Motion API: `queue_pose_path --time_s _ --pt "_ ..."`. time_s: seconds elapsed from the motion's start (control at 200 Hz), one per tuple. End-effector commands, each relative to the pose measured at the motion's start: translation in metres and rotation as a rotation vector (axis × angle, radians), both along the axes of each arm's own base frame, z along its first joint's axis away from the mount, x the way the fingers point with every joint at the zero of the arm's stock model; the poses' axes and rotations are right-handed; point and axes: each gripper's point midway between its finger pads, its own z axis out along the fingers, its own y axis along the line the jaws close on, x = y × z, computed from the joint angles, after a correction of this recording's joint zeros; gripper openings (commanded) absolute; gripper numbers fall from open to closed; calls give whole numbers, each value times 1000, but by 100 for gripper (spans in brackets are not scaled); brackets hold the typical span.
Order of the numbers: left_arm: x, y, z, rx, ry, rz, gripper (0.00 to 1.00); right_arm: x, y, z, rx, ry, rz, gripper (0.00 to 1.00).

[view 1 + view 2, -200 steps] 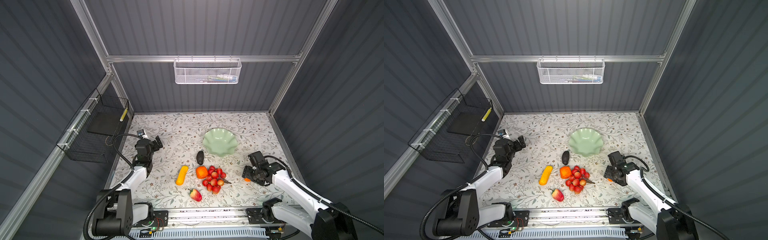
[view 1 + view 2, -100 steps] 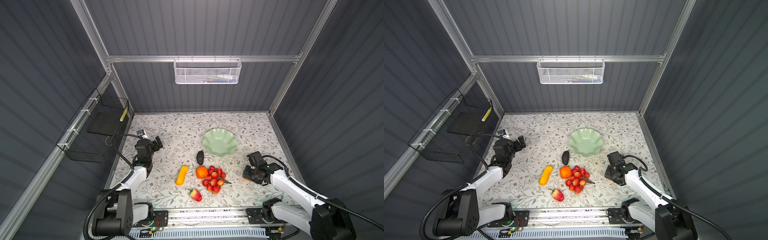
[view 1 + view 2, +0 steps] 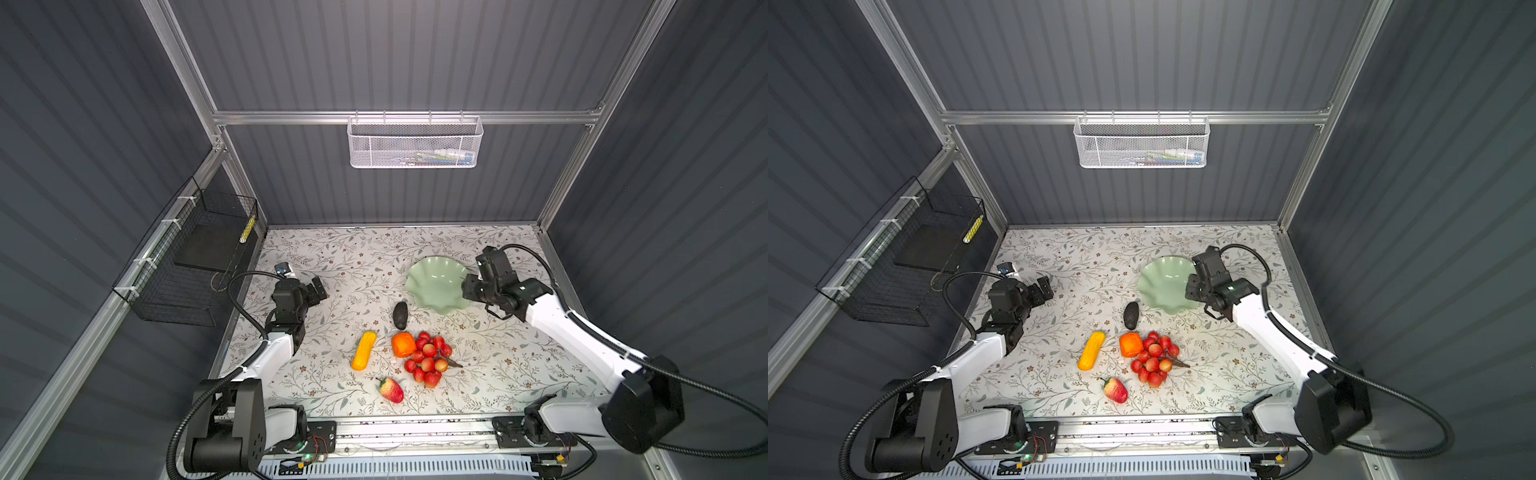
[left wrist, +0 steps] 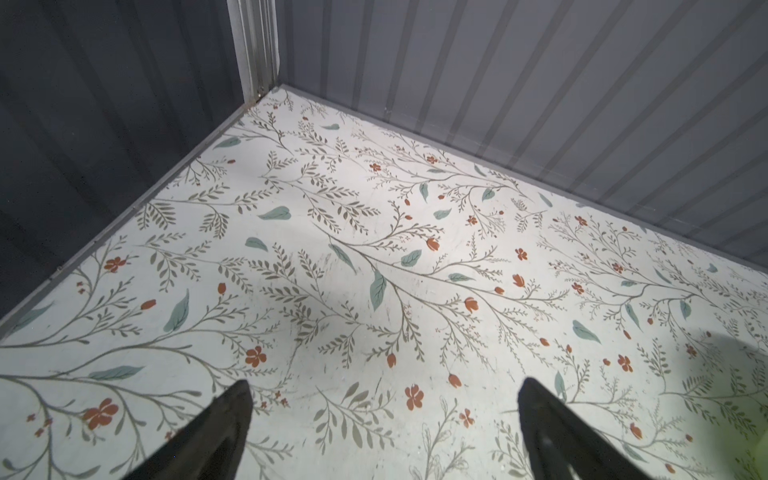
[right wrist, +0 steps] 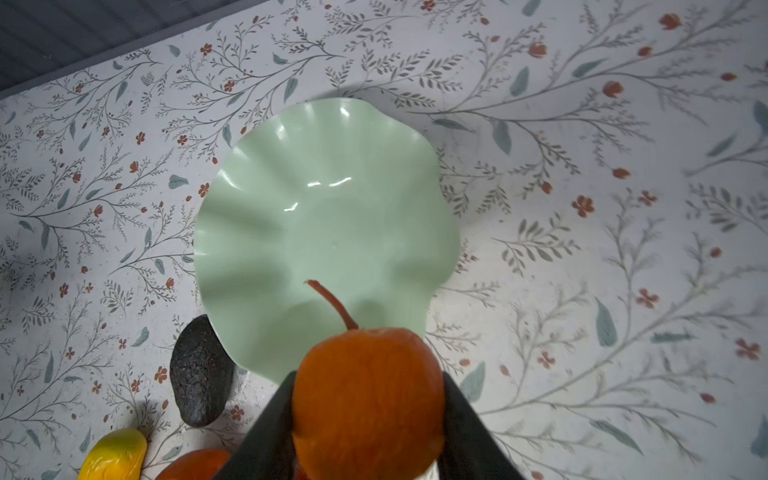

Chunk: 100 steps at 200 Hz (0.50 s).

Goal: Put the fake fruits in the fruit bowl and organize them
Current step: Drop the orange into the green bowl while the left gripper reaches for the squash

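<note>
Jaws of the left gripper (image 4: 382,399) stand wide apart above the floral-print tabletop (image 4: 374,249). Mid-table lie a yellow plastic corn-like cob (image 3: 364,350), red strawberry (image 3: 391,390), dark rough avocado (image 3: 400,315), blocky orange persimmon (image 3: 403,344) and bunch of red grapes (image 3: 430,359). The right gripper (image 5: 368,395) clamps a small stemmed orange tangerine (image 5: 368,415) at the wavy rim of the glossy mint-green bowl (image 5: 324,208).

left gripper (image 4: 384,386) spread wide, right gripper (image 5: 368,395) clamped

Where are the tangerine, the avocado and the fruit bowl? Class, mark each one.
tangerine (image 5: 368,399), right wrist view, middle of its orange skin.
avocado (image 3: 400,315), in a top view, middle of its dark body.
fruit bowl (image 3: 1160,284), in a top view, bare inside surface.
</note>
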Motion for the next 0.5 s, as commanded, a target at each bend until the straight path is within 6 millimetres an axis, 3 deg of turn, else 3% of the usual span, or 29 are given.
queue_pose_path --time_s 0.0,0.17,0.265,0.495 --pt "-1 -9 14 -50 5 -32 100 26 18 -11 -44 -14 79 37" --pt "-4 -34 7 -162 61 -135 98 64 39 -54 -110 48 132 38" --pt "-9 -44 -2 -194 134 -178 92 80 48 -72 -123 78 150 39" --pt "-31 -78 -26 -280 279 -291 87 103 60 -107 -138 126 159 40"
